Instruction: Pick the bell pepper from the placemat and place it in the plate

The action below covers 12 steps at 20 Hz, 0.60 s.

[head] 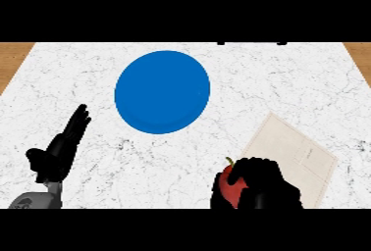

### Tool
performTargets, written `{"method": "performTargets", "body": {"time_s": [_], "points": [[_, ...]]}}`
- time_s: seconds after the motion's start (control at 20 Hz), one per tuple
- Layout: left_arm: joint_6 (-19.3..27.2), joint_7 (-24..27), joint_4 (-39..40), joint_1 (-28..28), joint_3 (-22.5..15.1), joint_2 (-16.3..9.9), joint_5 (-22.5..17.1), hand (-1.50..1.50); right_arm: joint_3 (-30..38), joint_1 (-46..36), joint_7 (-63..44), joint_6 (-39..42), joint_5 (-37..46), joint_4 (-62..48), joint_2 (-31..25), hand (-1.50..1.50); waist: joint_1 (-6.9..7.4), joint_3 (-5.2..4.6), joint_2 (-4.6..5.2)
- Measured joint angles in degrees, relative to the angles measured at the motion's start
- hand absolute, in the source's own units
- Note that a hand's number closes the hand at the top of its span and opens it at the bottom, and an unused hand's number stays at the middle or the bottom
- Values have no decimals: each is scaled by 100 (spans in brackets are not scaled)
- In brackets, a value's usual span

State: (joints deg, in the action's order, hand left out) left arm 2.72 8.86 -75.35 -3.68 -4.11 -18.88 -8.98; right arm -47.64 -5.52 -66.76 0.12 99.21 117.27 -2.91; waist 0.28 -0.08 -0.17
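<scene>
A red bell pepper (pixel 229 185) with a small stem shows at the lower right, just off the left edge of the beige placemat (pixel 297 154). My right hand (pixel 262 184) is curled round the pepper and hides most of it. The round blue plate (pixel 162 91) lies on the white marble counter, up and to the left of the pepper, with nothing on it. At the lower left my left hand (pixel 62 147) rests open with its fingers straight, pointing up toward the plate and apart from it.
The white marble counter (pixel 87 73) fills the view, with wooden strips at its far left and right corners. The placemat lies tilted at the right, close to the counter's front edge.
</scene>
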Motion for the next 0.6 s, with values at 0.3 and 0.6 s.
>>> {"method": "performTargets", "body": {"time_s": [0.3, 0.6], "points": [[10, 62, 78, -37, -43, 111, 106, 0, 233, -1172, -131, 315, -610, -222, 161, 150, 59, -1, 21], [-52, 49, 69, -85, -38, 113, 136, 0, 835, -2367, -138, 316, -1560, -1162, 204, 150, 162, 0, 41]]}}
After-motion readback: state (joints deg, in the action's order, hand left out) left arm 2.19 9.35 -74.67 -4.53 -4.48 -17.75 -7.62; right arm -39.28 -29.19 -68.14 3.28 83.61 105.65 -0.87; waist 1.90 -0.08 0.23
